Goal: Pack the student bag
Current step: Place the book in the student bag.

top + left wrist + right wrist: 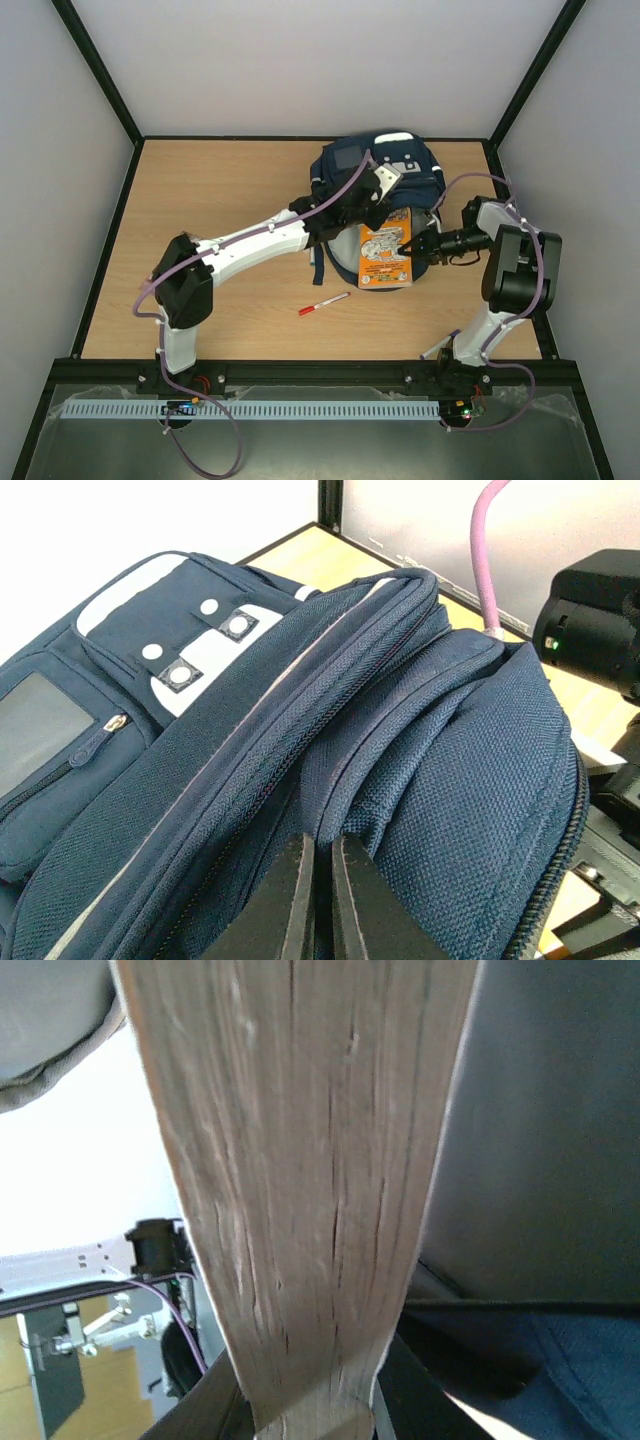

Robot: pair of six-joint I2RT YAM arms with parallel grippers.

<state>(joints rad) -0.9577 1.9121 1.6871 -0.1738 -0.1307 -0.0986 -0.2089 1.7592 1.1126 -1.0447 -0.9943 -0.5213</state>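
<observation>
1. A red pen lies on the table, near its middle.
2. The right gripper is clamped on an orange book, which rests against the bag's near side.
3. The student bag sits by the far edge, right of centre.
4. The left gripper is pinched tight on a fold of the bag's fabric.

Your left arm and right arm are built alike: white tubular links between chunky black joint housings. A lilac cable runs along each, looping free in places. Your left gripper ends in two flat, dark fingers.
</observation>
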